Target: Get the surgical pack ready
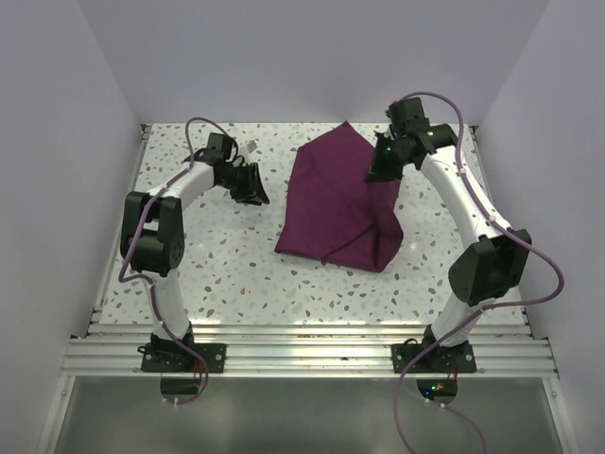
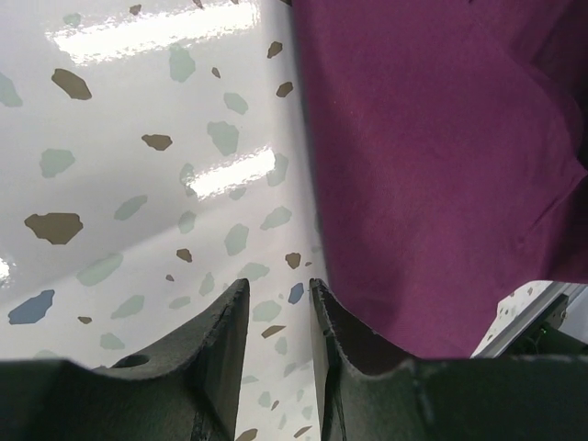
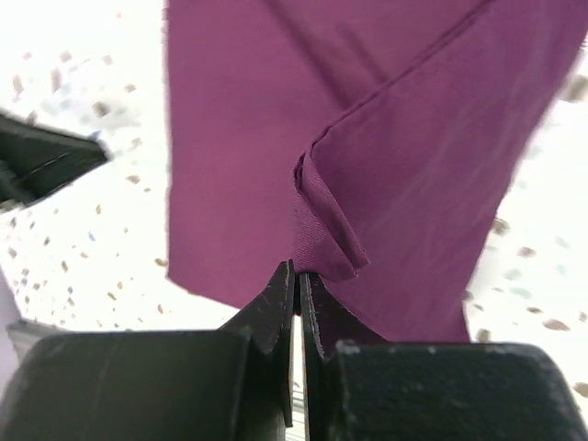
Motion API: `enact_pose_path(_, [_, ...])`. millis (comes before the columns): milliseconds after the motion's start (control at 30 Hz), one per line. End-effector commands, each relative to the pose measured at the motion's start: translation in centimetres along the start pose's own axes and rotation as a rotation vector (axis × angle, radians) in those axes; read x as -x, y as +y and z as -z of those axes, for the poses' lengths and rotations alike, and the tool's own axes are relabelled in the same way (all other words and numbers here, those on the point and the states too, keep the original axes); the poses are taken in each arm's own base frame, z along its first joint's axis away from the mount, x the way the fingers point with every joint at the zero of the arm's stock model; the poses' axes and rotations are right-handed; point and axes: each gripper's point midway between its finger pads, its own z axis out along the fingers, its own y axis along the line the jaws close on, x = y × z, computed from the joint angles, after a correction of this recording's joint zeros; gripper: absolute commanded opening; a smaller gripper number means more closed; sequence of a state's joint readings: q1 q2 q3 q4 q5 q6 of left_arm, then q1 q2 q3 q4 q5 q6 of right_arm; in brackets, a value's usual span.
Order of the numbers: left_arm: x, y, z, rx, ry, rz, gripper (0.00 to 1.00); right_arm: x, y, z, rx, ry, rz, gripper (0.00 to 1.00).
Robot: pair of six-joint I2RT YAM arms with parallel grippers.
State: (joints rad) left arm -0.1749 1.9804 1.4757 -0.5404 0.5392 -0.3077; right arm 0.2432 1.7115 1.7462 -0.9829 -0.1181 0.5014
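Pack [image 1: 336,213] fold: we see the right end effector [image 3: 298,276] pinching a lifted corner, likely to carry it over; the left end effector [image 2: 278,299] hovers part-open, empty, alongside.

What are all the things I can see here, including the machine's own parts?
surgical pack: one, deep purple cloth, loosely folded, on the table right of centre
table: one, white with coloured speckles, under everything
rail: one, silver metal, along the table's near edge, bearing both arm bases
walls: plain white, around the table's sides and back
left arm: one, white and black, left of the cloth
right arm: one, white and black, right of the cloth
left gripper: one, black, open and empty over bare table beside the cloth
right gripper: one, black, shut on a fold of the cloth
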Motion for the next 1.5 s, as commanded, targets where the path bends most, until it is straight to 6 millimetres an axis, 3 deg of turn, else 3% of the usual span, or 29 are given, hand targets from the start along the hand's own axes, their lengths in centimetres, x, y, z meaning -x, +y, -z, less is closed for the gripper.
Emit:
enact_pose_path(0, [-0.9, -0.5, -1.0, -0.021, 0.029, 0.008, 0.36, 0.5, 4.9, 0.3, 0.105, -0.006, 0.047, 0.00])
enact_pose_path(100, [-1.4, -0.7, -1.6, -0.027, 0.041, 0.021, 0.36, 0.3, 8.4, -0.2, 0.154, -0.003, 0.108, 0.00])
enact_pose_path(267, [-2.0, -1.0, -2.7, -0.037, 0.063, 0.015, 0.36, -0.5, 10.9, -2.0, 0.193, 0.025, 0.142, 0.00])
enact_pose_path(567, [-3.0, -2.0, -3.9, -0.061, 0.093, 0.008, 0.35, -0.9, 13.6, -5.3, 0.228, 0.047, 0.159, 0.00])
enact_pose_path(733, [-3.2, -2.5, -4.1, -0.059, 0.099, -0.007, 0.36, -0.8, 15.2, -5.7, 0.258, 0.043, 0.160, 0.00])
enact_pose_path(1133, [-3.4, -2.0, -4.2, -0.024, 0.100, 0.000, 0.36, -1.8, 15.5, -10.9, 0.242, 0.092, 0.158, 0.00])
enact_pose_path(1467, [-2.4, 0.3, -2.7, 0.071, 0.074, 0.016, 0.36, -4.0, 16.3, -15.1, 0.240, 0.169, 0.185, 0.04])
